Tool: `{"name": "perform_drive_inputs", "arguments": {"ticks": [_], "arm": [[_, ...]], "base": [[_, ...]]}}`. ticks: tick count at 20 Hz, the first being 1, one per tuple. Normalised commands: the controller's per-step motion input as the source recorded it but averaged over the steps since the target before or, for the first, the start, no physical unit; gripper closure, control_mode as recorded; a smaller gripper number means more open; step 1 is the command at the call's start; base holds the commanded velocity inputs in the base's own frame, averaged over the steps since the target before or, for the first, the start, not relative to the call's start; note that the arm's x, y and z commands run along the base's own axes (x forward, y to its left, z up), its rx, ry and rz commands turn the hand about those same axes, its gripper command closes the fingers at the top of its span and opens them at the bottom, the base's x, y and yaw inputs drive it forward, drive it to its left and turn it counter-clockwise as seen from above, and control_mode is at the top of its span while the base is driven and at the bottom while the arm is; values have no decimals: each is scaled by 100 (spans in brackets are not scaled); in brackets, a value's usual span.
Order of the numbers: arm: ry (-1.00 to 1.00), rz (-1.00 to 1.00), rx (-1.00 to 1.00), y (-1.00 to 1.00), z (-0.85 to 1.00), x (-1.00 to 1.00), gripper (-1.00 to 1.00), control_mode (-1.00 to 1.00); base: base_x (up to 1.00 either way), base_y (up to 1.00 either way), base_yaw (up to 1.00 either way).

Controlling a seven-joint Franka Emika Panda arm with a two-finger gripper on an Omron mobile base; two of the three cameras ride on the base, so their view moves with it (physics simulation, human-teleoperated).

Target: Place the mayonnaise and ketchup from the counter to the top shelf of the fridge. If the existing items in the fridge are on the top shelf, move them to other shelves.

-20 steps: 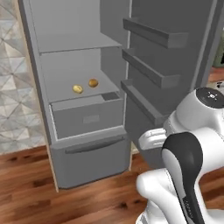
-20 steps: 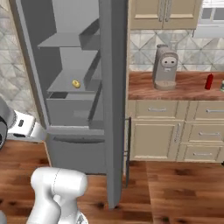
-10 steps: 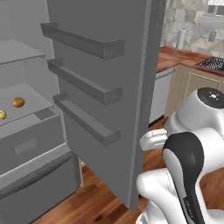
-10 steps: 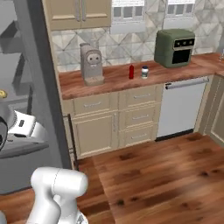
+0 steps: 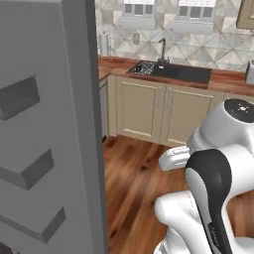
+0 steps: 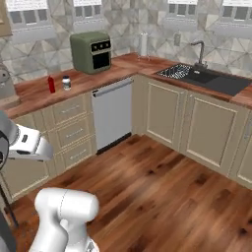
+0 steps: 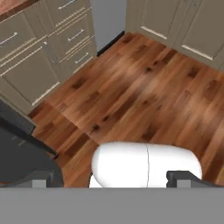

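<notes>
Glossy wood floor (image 6: pixel 162 187) runs between beige cabinets (image 6: pixel 167 110), under a grey patterned tile wall (image 6: pixel 123 24).

Home kitchen, simulated render. Evidence: L-shaped reddish-brown wood counter (image 6: pixel 123 66) over beige drawers (image 6: pixel 71 130) and cabinets (image 6: pixel 162 115), built-in steel dishwasher (image 6: pixel 112 114) between them. Dark sink (image 6: pixel 204 78) with faucet (image 6: pixel 199 49) set into the counter, also seen from the left base view (image 5: pixel 173 72). Olive-green toaster oven (image 6: pixel 91 51) on the counter, with a ketchup bottle (image 6: pixel 51 84) and mayonnaise jar (image 6: pixel 66 82) beside it. Grey geometric tile backsplash (image 6: pixel 123 29), wood plank floor (image 6: pixel 162 197). Open fridge door (image 5: pixel 47 129) with grey door racks fills the left side of the left base view.
</notes>
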Motion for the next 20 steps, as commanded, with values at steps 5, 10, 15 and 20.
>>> {"name": "perform_drive_inputs", "arguments": {"ticks": [5,10,15,20], "arm": [[0,0,0,0,0,0,-100,100],[0,0,0,0,0,0,-100,100],[0,0,0,0,0,0,-100,100],[0,0,0,0,0,0,-100,100]], "base": [[28,-74,-64],[100,-13,-19],[100,0,-7],[100,0,-7]]}}
